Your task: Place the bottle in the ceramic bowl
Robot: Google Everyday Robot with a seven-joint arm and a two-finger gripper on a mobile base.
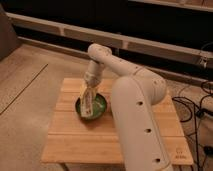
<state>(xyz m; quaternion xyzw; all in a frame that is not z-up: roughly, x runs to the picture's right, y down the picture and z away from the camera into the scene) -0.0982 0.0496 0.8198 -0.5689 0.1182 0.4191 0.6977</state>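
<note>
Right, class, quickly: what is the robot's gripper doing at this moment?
Gripper: above the ceramic bowl, starting to open on the bottle, whose lower end is inside the bowl.

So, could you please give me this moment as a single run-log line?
phase: placing | gripper: above ceramic bowl, on bottle | bottle: tilted, lower end inside bowl | bowl: on wooden table | release: just starting
</note>
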